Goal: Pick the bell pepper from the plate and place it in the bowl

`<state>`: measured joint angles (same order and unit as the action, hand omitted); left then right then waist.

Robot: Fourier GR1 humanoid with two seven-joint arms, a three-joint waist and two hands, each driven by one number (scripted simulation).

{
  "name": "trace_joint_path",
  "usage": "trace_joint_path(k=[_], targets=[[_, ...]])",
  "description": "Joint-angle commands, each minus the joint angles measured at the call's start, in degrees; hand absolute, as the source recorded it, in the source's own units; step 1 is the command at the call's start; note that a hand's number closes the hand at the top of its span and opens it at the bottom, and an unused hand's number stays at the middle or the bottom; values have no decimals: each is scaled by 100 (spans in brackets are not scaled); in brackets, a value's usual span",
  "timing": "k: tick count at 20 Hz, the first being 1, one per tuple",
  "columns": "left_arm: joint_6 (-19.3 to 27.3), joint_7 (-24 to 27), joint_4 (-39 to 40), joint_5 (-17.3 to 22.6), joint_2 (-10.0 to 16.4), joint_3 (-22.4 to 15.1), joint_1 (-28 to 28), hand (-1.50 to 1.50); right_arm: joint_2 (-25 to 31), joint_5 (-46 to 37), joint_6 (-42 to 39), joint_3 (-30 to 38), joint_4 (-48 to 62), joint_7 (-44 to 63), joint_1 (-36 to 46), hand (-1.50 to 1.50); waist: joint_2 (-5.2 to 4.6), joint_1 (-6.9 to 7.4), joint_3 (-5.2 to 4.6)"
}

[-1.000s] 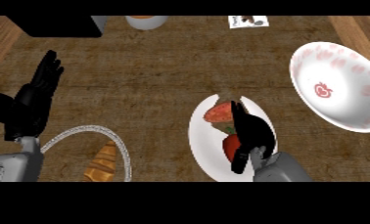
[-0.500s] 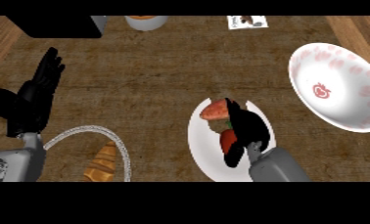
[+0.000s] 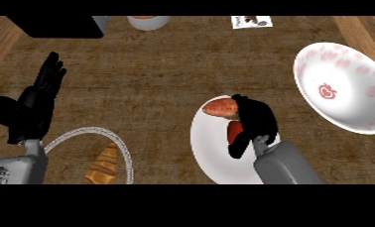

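Right hand [image 3: 254, 122] is curled round the pepper [image 3: 219, 107], thumb one side, fingers the other, but it's sitting on the plate [image 3: 211, 156] under my palm, not lifted yet. So the lift and the carry to the bowl [image 3: 344, 117], off to the hand's right, are left to do. Left hand [image 3: 36, 104] rests open, far left. The bowl's red mark and the card [image 3: 251, 21] way ahead show no writing I can read.

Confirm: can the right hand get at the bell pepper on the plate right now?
Probably yes. The right hand sits over the plate, partly covering the bell pepper, with nothing else between them. Whether it grips it isn't visible.
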<state>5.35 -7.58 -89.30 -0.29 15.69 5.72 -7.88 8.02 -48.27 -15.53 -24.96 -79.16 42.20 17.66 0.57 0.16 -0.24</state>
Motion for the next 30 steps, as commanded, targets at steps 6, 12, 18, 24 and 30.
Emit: trace_joint_path(k=[6, 12, 18, 24, 30], targets=[[-183, -13, 85, 24, 42, 106, -55, 0, 213, -647, 596, 601, 187, -156, 899, 150, -54, -9, 23], [-223, -37, -73, 99, 29, 140, 260, 0, 405, -1440, 529, 692, -1319, 1028, 1626, 150, 11, -76, 15], [-140, -167, -196, 20, 21, 154, 94, 0, 705, -1522, 775, 1345, -2413, 1153, 1454, 150, -31, -69, 25], [-318, 37, -112, 77, -2, 253, 260, 0, 968, -1267, 240, 2130, -2925, 1107, 1336, 150, -46, -22, 23], [-153, -19, 539, -71, -102, 270, -472, 0, 1169, -386, 1209, 3181, -1990, -258, 907, 150, -79, -51, 27]])
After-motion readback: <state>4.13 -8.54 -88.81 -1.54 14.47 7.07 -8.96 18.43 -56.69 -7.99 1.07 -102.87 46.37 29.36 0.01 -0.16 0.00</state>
